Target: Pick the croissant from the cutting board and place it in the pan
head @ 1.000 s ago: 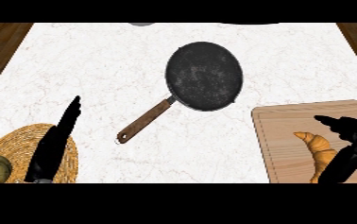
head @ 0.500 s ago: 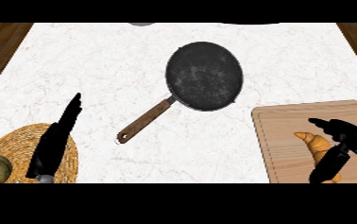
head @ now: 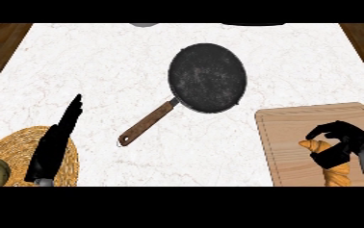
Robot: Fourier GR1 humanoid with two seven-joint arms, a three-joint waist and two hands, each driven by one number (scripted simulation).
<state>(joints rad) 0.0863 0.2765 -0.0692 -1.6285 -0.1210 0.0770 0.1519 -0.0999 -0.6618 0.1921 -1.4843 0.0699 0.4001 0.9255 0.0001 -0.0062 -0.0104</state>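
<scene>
The right robot hand [head: 340, 145] curls around the croissant [head: 332, 167], which lies on the cutting board [head: 292, 147]. The left robot hand [head: 53, 145] rests open. The croissant could slip out on the way to the pan [head: 207, 77], because only one end is held.

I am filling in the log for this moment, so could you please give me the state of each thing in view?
Croissant: on the cutting board, right hand curled round it.
Cutting board: flat on the counter.
Pan: empty, handle toward the left hand.
Right hand: shut on the croissant.
Left hand: open, fingers straight, over the woven mat.
</scene>
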